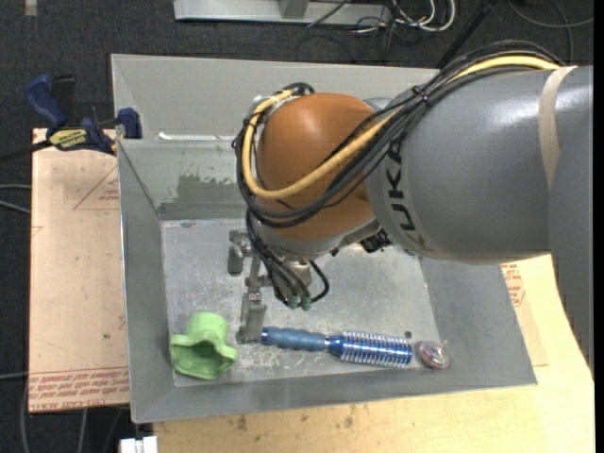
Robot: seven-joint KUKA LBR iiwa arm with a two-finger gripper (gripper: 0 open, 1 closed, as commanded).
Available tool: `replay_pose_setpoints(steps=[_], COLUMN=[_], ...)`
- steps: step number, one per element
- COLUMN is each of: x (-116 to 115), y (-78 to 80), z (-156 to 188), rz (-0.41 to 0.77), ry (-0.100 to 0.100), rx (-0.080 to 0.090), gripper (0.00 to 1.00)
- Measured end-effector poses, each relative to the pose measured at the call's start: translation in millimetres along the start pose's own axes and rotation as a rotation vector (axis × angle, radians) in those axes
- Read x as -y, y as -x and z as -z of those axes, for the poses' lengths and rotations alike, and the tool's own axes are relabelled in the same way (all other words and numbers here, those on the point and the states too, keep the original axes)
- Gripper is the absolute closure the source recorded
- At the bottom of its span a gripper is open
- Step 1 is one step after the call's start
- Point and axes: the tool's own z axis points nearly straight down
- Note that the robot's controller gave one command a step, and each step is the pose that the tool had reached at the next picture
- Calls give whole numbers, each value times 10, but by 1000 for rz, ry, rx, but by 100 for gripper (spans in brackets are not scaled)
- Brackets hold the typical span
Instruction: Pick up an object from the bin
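Note:
My gripper hangs below the arm's orange cover, low over the front left part of the bin floor. Its tip stands between a light green, crumpled soft thing to its left and the handle end of a blue hairbrush to its right. The brush lies flat along the front wall, with its bristle head pointing right. The tip is very close to both things; I cannot tell whether it touches either.
A small round silvery thing lies past the brush head near the bin's front right corner. The arm and its orange cover hide the bin's middle and back right. The bin's sloped walls rise on all sides.

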Motion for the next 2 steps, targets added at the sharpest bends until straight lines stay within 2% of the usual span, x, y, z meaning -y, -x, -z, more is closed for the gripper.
replay_pose_setpoints(steps=[1,2], x=[49,-303], y=[23,-108], z=[-1325,-1546], rz=[365,411], ry=[-1,1], rx=[-5,12], gripper=[0,0])
